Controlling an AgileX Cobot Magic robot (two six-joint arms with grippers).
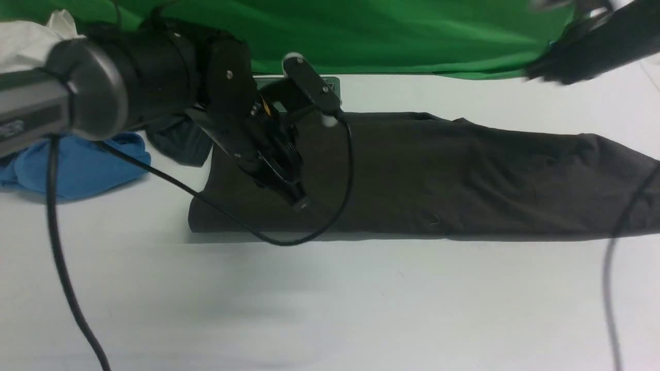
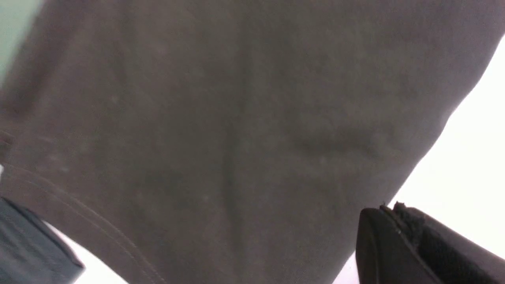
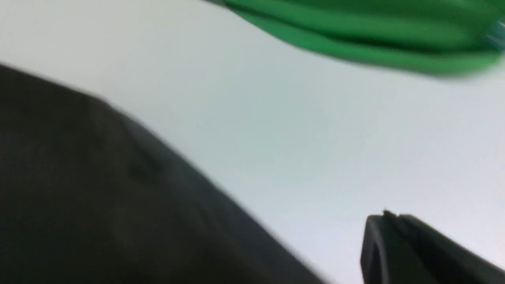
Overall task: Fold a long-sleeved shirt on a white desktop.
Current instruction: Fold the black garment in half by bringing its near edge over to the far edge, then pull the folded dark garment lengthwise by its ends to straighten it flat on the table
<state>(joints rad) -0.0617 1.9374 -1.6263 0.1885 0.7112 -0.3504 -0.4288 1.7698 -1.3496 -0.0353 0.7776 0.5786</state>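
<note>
Left claw [image 1: 300, 203] closed, empty, above long-sleeved shirt [image 1: 464, 175]; right claw [image 3: 388, 219] closed.

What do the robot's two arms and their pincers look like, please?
Both arms are matt black. The left arm has bulky rounded joints, a grey tube section with a domed cap and a yellow-orange detail, ending in a slim black left pincer. A thin black cable loops from it. The right arm is blurred; its right pincer is black, wedge-shaped.
</note>
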